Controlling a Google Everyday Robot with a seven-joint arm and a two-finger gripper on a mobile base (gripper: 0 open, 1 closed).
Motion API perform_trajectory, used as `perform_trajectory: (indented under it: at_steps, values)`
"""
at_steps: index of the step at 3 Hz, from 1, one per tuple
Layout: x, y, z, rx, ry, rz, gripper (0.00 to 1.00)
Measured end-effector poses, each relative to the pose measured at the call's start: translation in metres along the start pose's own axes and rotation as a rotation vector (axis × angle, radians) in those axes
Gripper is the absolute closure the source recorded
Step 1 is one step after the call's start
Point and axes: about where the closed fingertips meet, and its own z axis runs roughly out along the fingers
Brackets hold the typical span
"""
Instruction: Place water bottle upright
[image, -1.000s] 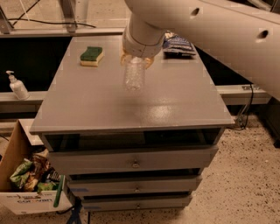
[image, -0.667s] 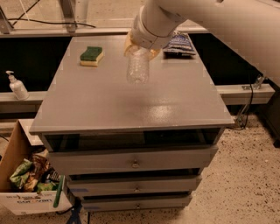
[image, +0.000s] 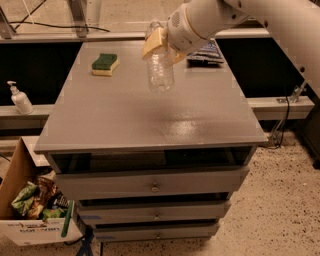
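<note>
While the water bottle (image: 160, 75) hangs in the air above the desk (image: 150, 125), the task is at the turn-upright step.
The end effector (image: 164, 49) sits over the rear middle of the desk, its fingers clamped on the bottle's upper part. The bottle hangs well tilted, clear of the surface, and its wider end appears to be lowest. The next move probably calls for turning the bottle upright before a straight descent onto the bare patch below, well apart from the sponge (image: 105, 64). The bottle should stay plumb until its base rests flat, and the release should be gentle, since a light bottle could topple.
</note>
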Motion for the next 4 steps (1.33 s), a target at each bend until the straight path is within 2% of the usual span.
perform_trajectory:
  at_steps: [1,2,3,4]
  values:
    - [0.003,-0.006,-0.002,0.035,-0.006,-0.065,1.0]
    - [0.002,-0.006,-0.001,0.033,-0.007,-0.066,1.0]
    - [0.007,-0.005,0.002,0.117,0.05,-0.092,1.0]
    - [0.015,0.0,0.007,0.284,0.136,-0.131,1.0]
